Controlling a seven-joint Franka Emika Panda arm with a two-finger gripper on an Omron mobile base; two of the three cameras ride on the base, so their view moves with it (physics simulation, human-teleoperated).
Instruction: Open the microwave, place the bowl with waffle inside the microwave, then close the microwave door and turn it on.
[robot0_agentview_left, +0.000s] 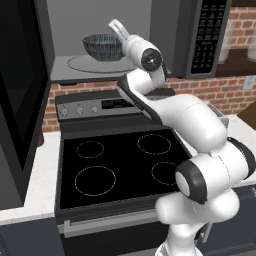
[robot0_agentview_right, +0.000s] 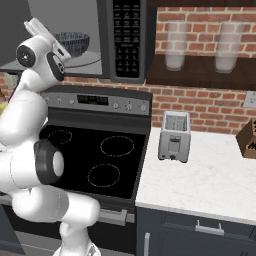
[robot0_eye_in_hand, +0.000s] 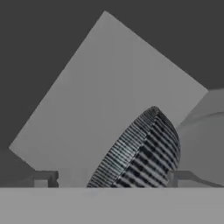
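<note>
Left base view. Microwave (robot0_agentview_left: 125, 40) — mounted above the stove (robot0_agentview_left: 117, 165), its light grey cavity exposed. Microwave door (robot0_agentview_left: 20, 90) — swung fully open, standing at the left edge of the frame with its black glass window facing in. Round glass turntable (robot0_agentview_left: 82, 64) on the cavity floor. Bowl (robot0_agentview_left: 103, 46) — dark, finely striped, upright on the turntable, near the middle of the cavity. Gripper (robot0_agentview_left: 116, 28) — reaches into the cavity at the bowl's right rim; whether a fingertip touches the rim cannot be told. Black keypad panel (robot0_agentview_left: 207, 35) at the microwave's right edge. Stove top black, four burner rings, bare.

Right base view. Bowl (robot0_agentview_right: 73, 42) seen inside the cavity on the turntable (robot0_agentview_right: 85, 61), left of the keypad panel (robot0_agentview_right: 125, 37). The white arm stands in front of the cavity's left part; the gripper (robot0_agentview_right: 37, 26) is at the upper left, partly hidden. Toaster (robot0_agentview_right: 174, 136) — silver, on the white counter (robot0_agentview_right: 210, 180) near its left edge, just beside the stove (robot0_agentview_right: 95, 160). Two pale jars (robot0_agentview_right: 175, 47) on a dark shelf against the brick wall.

Hand view. Bowl (robot0_eye_in_hand: 140, 153) — striped wall close up, rolled by the camera's tilt, lying between the two dark fingertips (robot0_eye_in_hand: 177, 177). Jaws spread wide, one tip on each side of the bowl, clear of it — nothing is gripped. Grey cavity wall behind. Waffle: cannot be made out.
</note>
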